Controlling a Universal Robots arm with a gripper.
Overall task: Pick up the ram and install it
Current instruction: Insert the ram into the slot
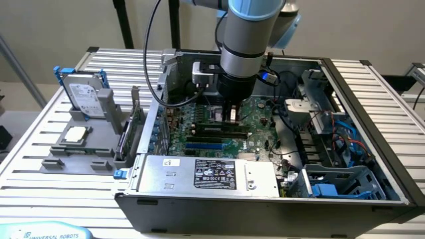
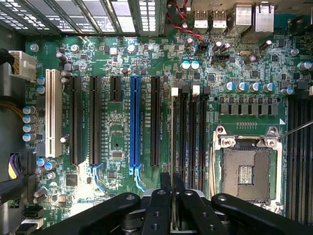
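Hovering over the motherboard (image 2: pixel 146 63), the hand (image 2: pixel 172 188) was clamped on the ram (image 2: pixel 172 147), edge-on above its black slots (image 2: pixel 188 132); thin, stiff, likely fragile, best pinched by its top edge.

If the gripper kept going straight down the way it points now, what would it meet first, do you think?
Most likely the black memory slots on the motherboard, directly below the shut gripper. A thin stick seems pinched between its fingers, so that would probably touch first; depth is unclear.

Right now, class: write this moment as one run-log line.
gripper: shut on ram | place: over memory slots on motherboard, beside empty processor socket | ram seated: cannot tell
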